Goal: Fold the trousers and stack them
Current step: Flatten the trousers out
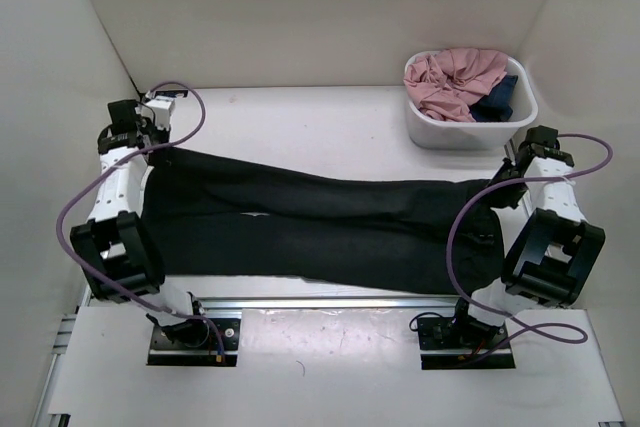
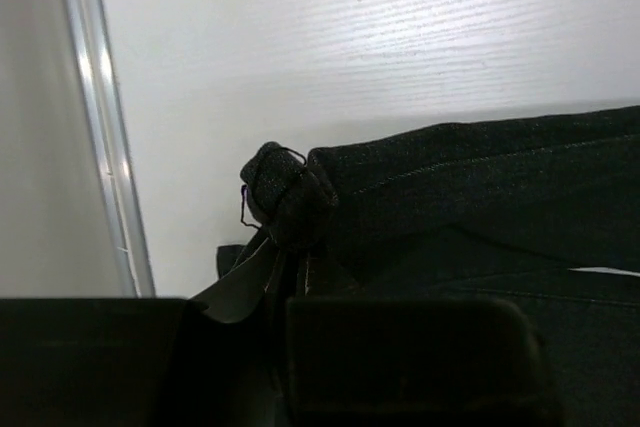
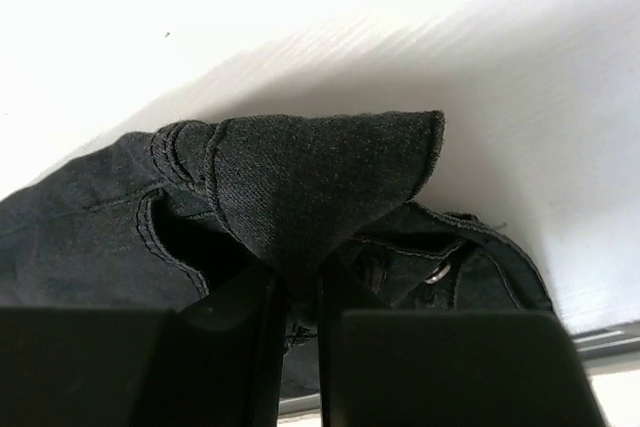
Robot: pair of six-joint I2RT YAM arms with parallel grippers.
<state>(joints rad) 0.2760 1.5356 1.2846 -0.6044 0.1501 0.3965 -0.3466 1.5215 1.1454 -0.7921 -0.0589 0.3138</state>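
Note:
The black trousers (image 1: 320,222) lie stretched across the table, not yet folded, legs to the left and waist to the right. My left gripper (image 1: 150,142) is shut on the far hem corner; in the left wrist view (image 2: 285,277) the bunched hem (image 2: 288,192) sticks out past the fingers. My right gripper (image 1: 512,182) is shut on the far waistband corner; in the right wrist view (image 3: 300,292) a fold of waistband (image 3: 320,182) stands up between the fingers, with a metal button (image 3: 437,273) beside it.
A white tub (image 1: 470,127) at the back right holds a pink garment (image 1: 455,77) and a small dark blue one (image 1: 500,99). White walls close the back and both sides. A metal rail (image 1: 330,302) runs along the near table edge.

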